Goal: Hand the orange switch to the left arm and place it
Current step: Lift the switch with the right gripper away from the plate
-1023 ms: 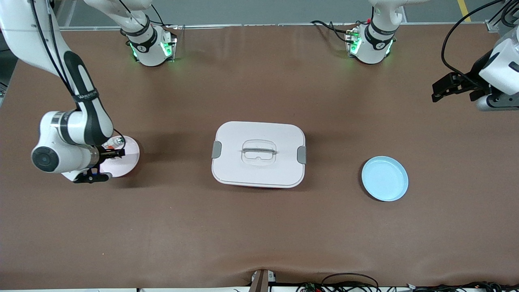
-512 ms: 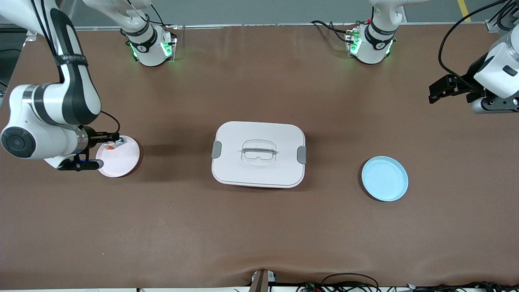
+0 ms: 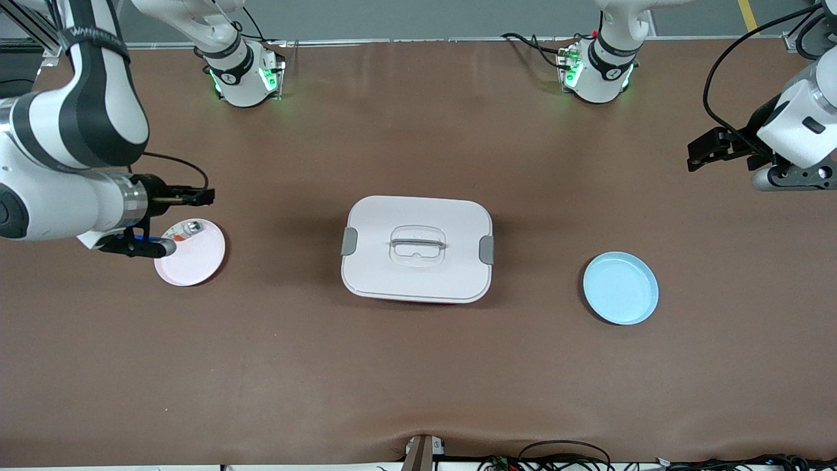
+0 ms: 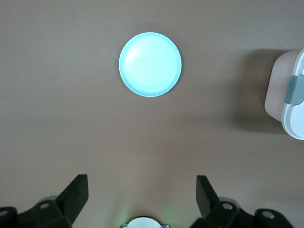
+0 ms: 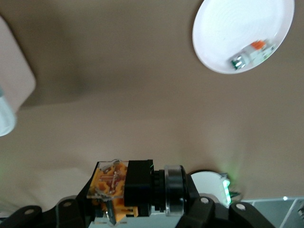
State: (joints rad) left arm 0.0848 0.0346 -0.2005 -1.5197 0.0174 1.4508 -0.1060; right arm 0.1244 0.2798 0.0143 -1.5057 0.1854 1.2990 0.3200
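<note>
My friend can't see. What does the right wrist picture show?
The right gripper is shut on the orange switch, holding it in the air above the brown table. Below sits a pink plate with a small silvery piece on it. A corner of the white box peeks in at the picture's edge.

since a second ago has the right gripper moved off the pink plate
Yes. The right gripper, shut on the orange switch, has lifted off the pink plate and now hangs over bare table beside it, toward the bases.
</note>
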